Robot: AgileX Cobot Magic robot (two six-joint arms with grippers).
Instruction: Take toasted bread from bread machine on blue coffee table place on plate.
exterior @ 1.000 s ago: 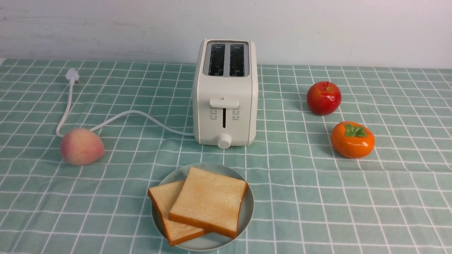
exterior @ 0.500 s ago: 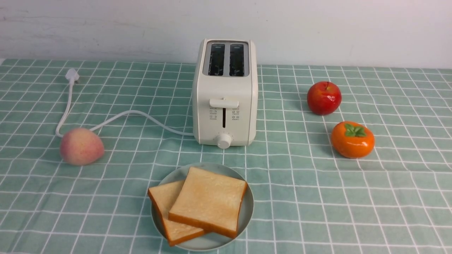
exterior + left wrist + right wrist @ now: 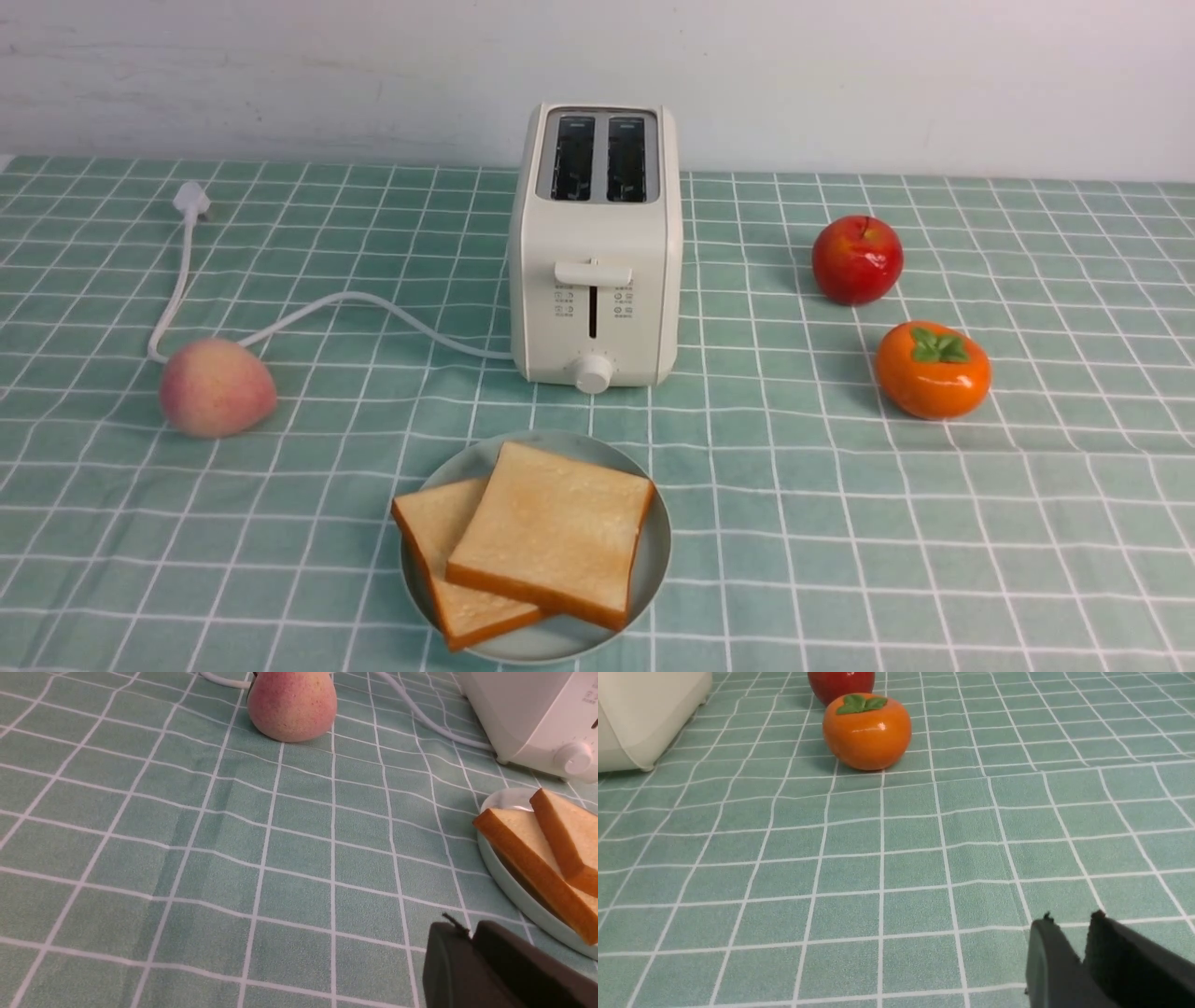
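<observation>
Both slices of toasted bread [image 3: 546, 541] lie flat on the plate [image 3: 656, 551] at the lower centre of the front view, the right slice overlapping the left one. The plate rests on the worktop [image 3: 934, 532], just in front of the bread machine [image 3: 595, 247], whose two top slots appear dark and empty. By this layout the transfer appears complete. In the left wrist view the left pincer [image 3: 472, 935] sits at the lower right of the frame, near the plate rim and apart from it, holding nothing; its fingertips stand almost together with only a thin seam between them. In the right wrist view the right pincer [image 3: 1071, 926] occupies the lower right of the frame over bare cloth, holding nothing, with a narrow gap showing between its tips. Handling note: each slice is probably light, fairly stiff and dry, with a crust that resists pinching better than the crumbly face. Any further hold is best taken across a crust edge with gentle pressure, since a hard squeeze would likely crush or crack it.
</observation>
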